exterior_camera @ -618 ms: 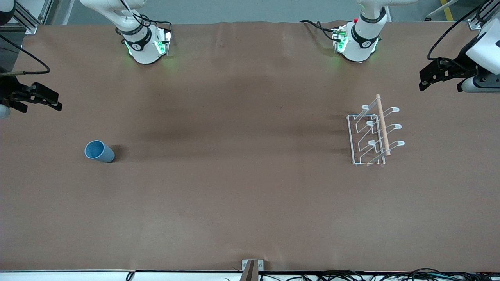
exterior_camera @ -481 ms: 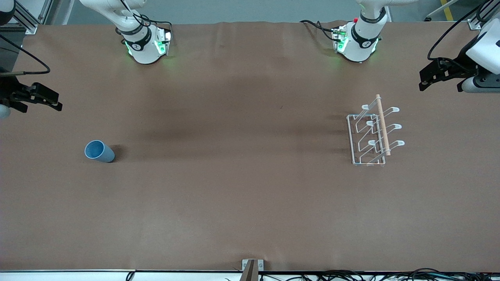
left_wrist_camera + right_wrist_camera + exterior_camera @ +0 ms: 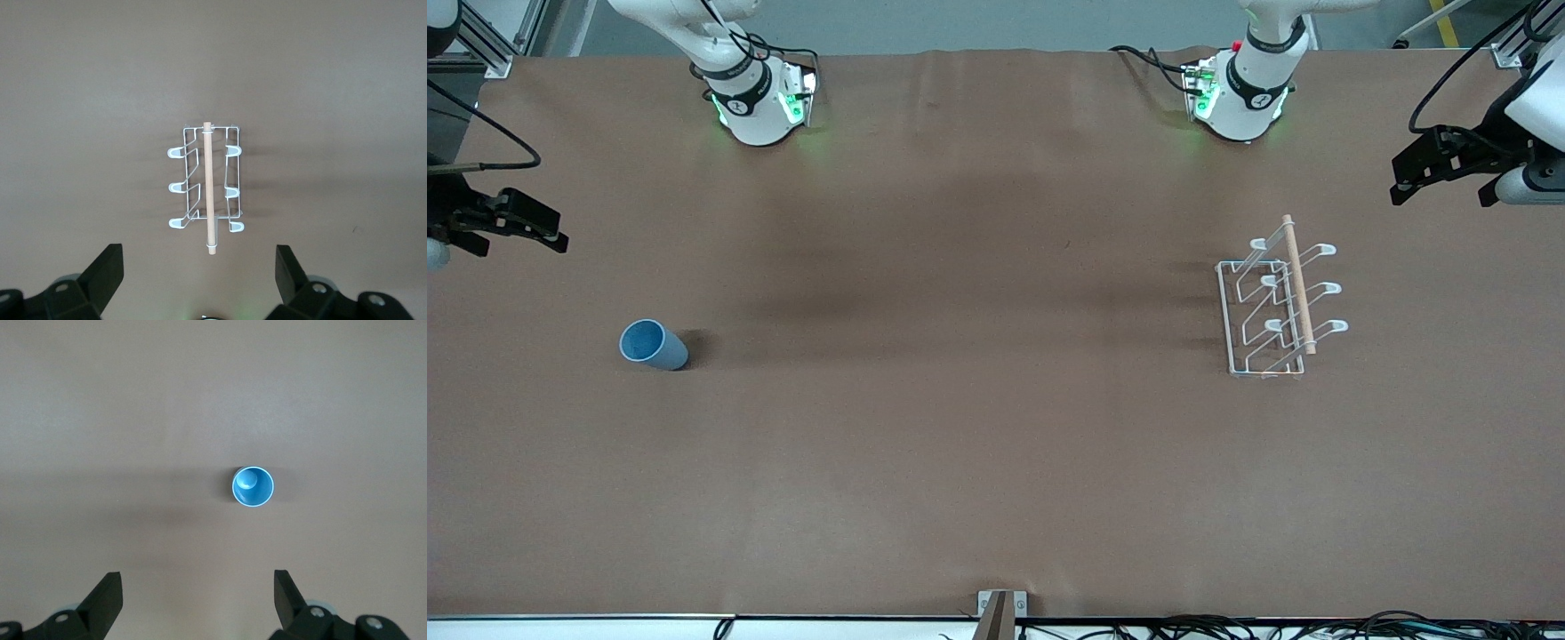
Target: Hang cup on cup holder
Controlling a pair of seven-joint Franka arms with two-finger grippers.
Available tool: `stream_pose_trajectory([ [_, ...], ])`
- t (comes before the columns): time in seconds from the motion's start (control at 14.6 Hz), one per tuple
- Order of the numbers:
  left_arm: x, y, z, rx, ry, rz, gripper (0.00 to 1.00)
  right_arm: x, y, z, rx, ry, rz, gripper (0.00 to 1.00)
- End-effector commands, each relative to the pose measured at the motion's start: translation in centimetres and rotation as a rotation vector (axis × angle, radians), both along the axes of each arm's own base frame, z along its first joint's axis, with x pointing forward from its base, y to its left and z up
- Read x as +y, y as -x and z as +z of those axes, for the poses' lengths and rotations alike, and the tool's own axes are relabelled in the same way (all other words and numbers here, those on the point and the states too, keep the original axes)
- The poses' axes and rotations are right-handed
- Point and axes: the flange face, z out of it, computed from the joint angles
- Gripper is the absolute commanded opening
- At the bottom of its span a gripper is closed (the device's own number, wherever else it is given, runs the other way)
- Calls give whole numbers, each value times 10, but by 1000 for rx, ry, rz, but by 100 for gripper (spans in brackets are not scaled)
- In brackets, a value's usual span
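My right hand [image 3: 516, 222] is up in the air over the desk [image 3: 978, 444] edge at the right arm's end, jaws spread wide, holding nothing. The right wrist view shows both fingers [image 3: 103, 600] apart with the cup [image 3: 253, 486] upright below, mouth up, well clear of them. In the front view the cup [image 3: 653, 345] stands alone on the desk toward the right arm's end.

Step in hand, as I judge it: reach and grasp the cup. To do it well I'd center the cup between the fingers first, come down straight, close on the wall below the rim. It's light and tapered, so a squeeze too high could pop it out or tip it. I'd need a grip that lets me invert it later for a prong.

My left hand [image 3: 1440, 164] hangs over the desk at the left arm's end, released too, empty, waiting. Its wrist view shows the holder [image 3: 207, 190] below, prongs all free. The holder [image 3: 1276, 307] sits on the desk toward the left arm's end, well apart from the cup.

Nothing else lies between cup and holder. Only a bracket [image 3: 1000, 612] at the desk's near edge and cables [image 3: 1316, 627] along it, out of the path.
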Motion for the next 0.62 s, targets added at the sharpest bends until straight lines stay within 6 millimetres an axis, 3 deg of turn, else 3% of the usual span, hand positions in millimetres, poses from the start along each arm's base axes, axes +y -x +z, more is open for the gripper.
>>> stream_pose_trajectory([
  [0.0,1,-2,5,-3,14,-1,100,4,6,2,-12,-7,-11,100],
  [0.14,-1,-1,5,-3,14,-1,100,3,1,-1,-29,-6,-13,97],
  [0.27,0,-1,5,-3,14,-4,100,-3,-9,-20,-15,-4,-16,97],
  [0.55,0,-1,6,-6,14,-5,100,-34,-21,-98,-24,-2,-64,97],
])
